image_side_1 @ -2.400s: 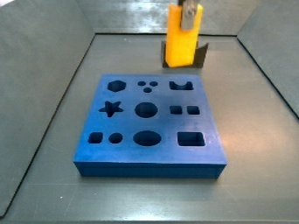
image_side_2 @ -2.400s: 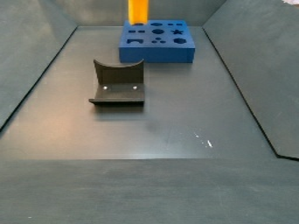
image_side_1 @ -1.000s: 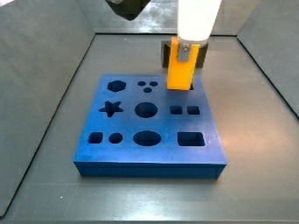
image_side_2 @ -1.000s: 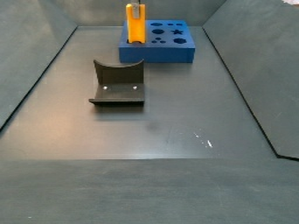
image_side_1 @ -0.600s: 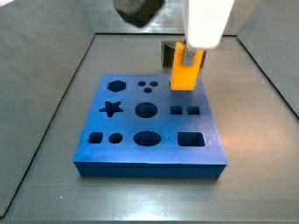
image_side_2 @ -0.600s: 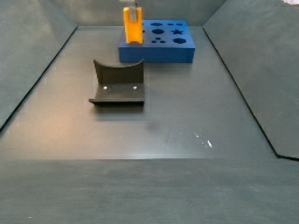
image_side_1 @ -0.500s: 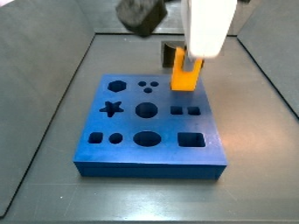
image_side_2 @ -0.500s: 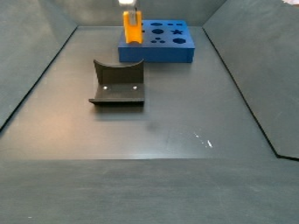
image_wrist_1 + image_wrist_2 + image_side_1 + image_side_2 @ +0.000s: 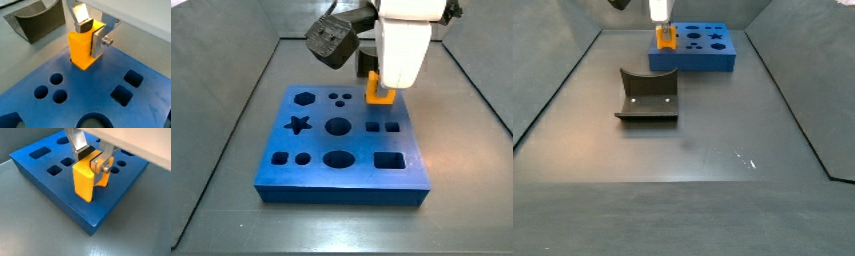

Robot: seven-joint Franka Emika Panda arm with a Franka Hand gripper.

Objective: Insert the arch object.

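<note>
We hold the arch object (image 9: 85, 46) upright in our gripper (image 9: 90, 31), the 2 fingers (image 9: 102, 163) closed on its upper part. Its lower end sits at a hole near the far right corner of the blue board (image 9: 318, 160), apparently partly in; a side view shows only a short orange stub (image 9: 667, 40) above the board. We judge the risk to be jamming: a slight tilt or offset could wedge it against the hole's edge, and pushing harder could shift the board on the worktop (image 9: 714, 150).

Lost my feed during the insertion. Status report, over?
Gripper shut on arch object, above the blue board. Arch's lower end at the board's far corner hole, partly sunk. Nothing in the way.
</note>
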